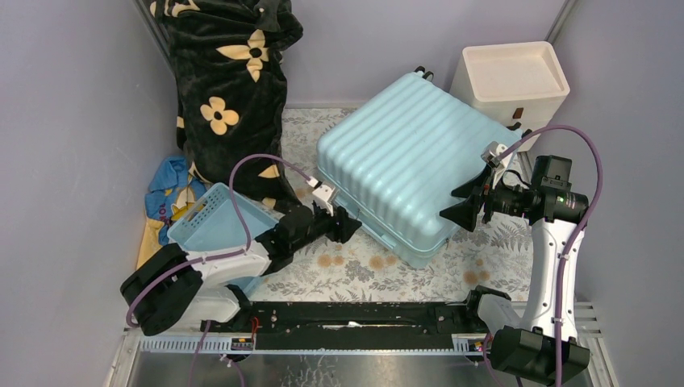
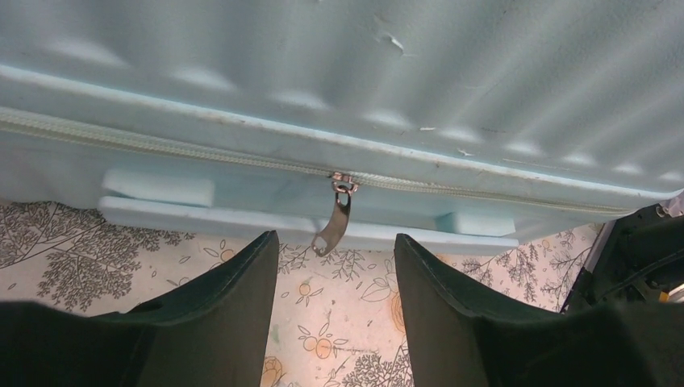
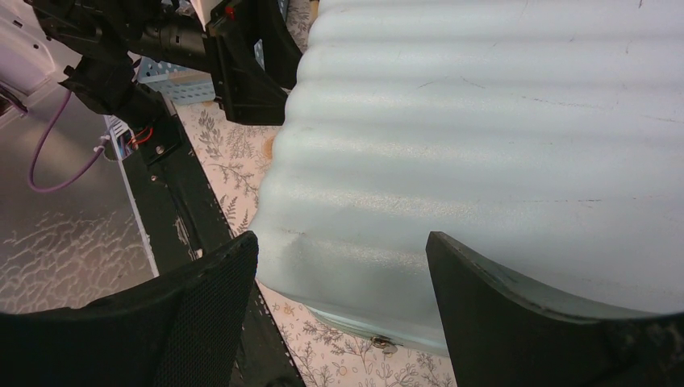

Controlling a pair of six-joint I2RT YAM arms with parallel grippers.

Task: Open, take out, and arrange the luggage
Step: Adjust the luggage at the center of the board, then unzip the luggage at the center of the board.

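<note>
**Both claws released at the closed luggage (image 1: 403,153)**

Your left gripper (image 2: 335,235) is released, its two dark fingers spread with nothing between them. In the left wrist view it faces the near side wall of the luggage. A metal zipper pull (image 2: 336,219) hangs straight ahead of the gap, not touched by either finger. The zipper (image 2: 161,145) runs shut along the wall, and a pale bar handle (image 2: 242,216) sits just below it.

Your right gripper (image 3: 340,238) is also released, fingers wide apart. It is poised at the near right corner of the ribbed shell and holds nothing.

The luggage lies flat on a floral mat (image 1: 355,270) in the middle of the table, lid side up, turned at an angle, with small wheels (image 1: 421,74) at its far end. A small blue basket (image 1: 211,219) stands beside your left arm. A black blanket with cream flowers (image 1: 234,81) is heaped at the back left. A cream drawer unit (image 1: 512,81) stands at the back right, just beside the luggage.
</note>
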